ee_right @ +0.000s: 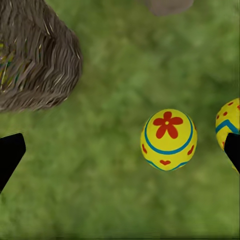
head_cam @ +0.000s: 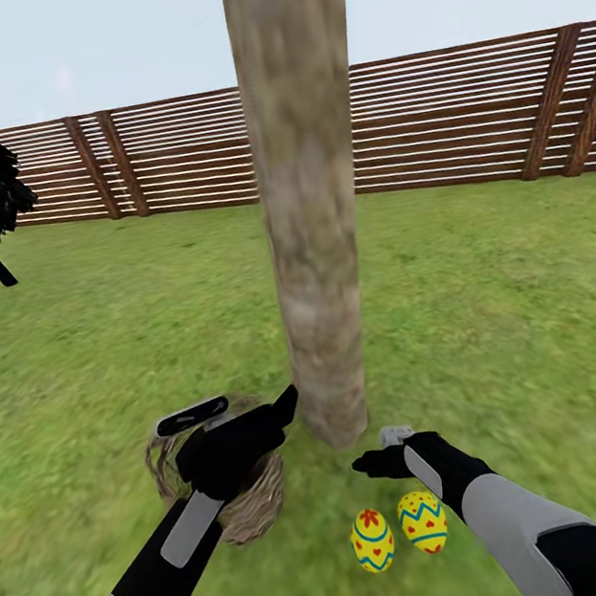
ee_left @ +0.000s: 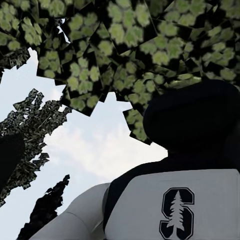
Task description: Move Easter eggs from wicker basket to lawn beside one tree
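Already two eggs are lying on the lawn at the foot of the tree, around its 6 o'clock: the flower egg and the zigzag egg, sitting just beside each other. The basket is standing at about the trunk's 8 o'clock, near both the trunk and the eggs. A glint of yellow and blue is showing through the weave in the right wrist view, so I judge the third egg is probably inside, though I cannot see it outright.

The left gripper is hovering over the basket with its wrist turned up, its camera looking at the leafy crown and the robot's own torso. Whether its fingers are spread or closed, I cannot tell. The right gripper is hanging above the grass at the eggs' 12 o'clock, fingers spread wide and holding nothing; the flower egg is lying between the dark fingertips in its camera.

The step in hand looks like fetching the last egg. To do it well, the left wrist needs rolling over so the fingers are pointing down into the basket mouth, entering through the middle without catching the rim or tipping the basket. The egg is smooth and round, so the grip should be closing across its widest part. It should be set down beside the two others, low and gently, so nothing is rolling off.
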